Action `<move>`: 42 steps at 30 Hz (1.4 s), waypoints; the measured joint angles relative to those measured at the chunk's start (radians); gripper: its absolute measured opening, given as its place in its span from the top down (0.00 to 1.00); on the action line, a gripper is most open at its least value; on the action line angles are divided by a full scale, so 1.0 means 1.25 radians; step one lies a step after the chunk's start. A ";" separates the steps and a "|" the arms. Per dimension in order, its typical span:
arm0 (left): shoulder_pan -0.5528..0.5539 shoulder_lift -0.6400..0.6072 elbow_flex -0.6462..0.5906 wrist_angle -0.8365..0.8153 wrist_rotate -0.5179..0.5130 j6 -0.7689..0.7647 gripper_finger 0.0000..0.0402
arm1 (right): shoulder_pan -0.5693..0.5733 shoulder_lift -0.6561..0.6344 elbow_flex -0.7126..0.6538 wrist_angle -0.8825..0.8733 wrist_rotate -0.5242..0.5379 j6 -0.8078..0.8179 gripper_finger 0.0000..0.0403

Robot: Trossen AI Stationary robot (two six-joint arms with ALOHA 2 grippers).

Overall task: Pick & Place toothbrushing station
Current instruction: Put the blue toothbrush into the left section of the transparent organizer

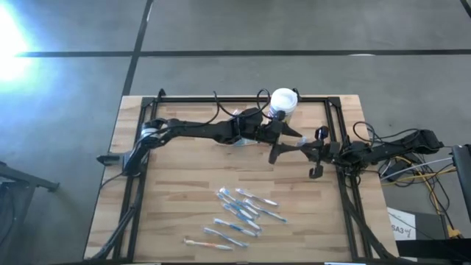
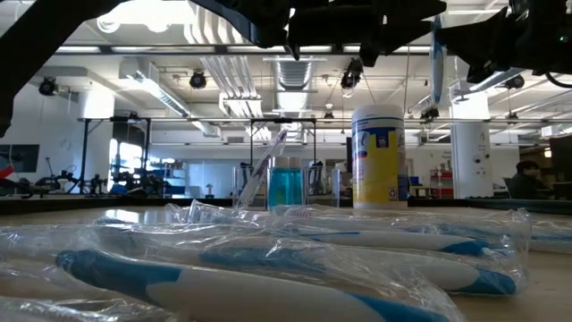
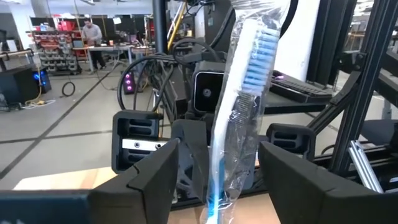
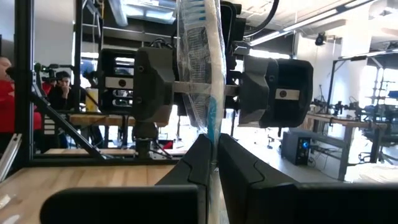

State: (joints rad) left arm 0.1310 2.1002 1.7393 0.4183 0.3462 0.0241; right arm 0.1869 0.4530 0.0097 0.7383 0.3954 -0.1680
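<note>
1. Wood-plank desk inside a black frame stands on a grey floor; the low view looks past it into a bright workshop hall.
2. Nearest that low camera lies a heap of white-and-blue toothbrushes in clear wrappers, so close that any print on the wrappers cannot be read.
3. Above mid-desk, the right tool is pinched tight on one wrapped white-and-blue toothbrush, held upright.
4. Facing it, the left tool stands wide, its fingers on either side of that toothbrush without touching it.
5. Farther back, the small clear plastic toothbrushing station, tinted blue and holding slanted brushes, rests on the desk; from above the left arm mostly hides it.
6. Just beside it stands a white cylindrical canister with a yellow label whose writing is illegible.
</note>
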 joint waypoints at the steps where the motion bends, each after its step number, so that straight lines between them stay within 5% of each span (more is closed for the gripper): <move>1: 0.000 0.000 0.000 0.000 0.000 0.000 0.45 | 0.000 0.000 0.000 0.000 0.000 0.000 0.97; 6: 0.000 0.000 0.000 0.000 -0.006 0.007 0.49 | -0.005 0.000 0.000 0.005 0.042 0.033 0.97; 17: 0.000 0.000 0.000 0.001 -0.006 0.007 0.59 | -0.005 0.076 0.043 -0.002 -0.006 0.036 0.97; 20: 0.000 0.000 0.000 -0.004 -0.004 0.007 0.67 | -0.005 0.111 0.063 -0.002 -0.006 0.033 0.97; 25: -0.001 -0.004 -0.001 -0.035 0.032 0.006 0.94 | -0.005 0.156 0.082 -0.002 -0.007 0.030 0.97; 31: -0.002 -0.013 -0.003 -0.050 0.049 0.003 0.96 | -0.005 0.169 0.094 -0.002 -0.008 0.028 0.96; 42: -0.003 -0.114 -0.010 -0.232 0.052 0.105 0.96 | -0.001 0.136 0.092 0.003 -0.011 0.018 0.67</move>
State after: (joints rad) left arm 0.1270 1.9571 1.7268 0.1286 0.4117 0.1557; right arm 0.1856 0.6232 0.1246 0.7416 0.3821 -0.1459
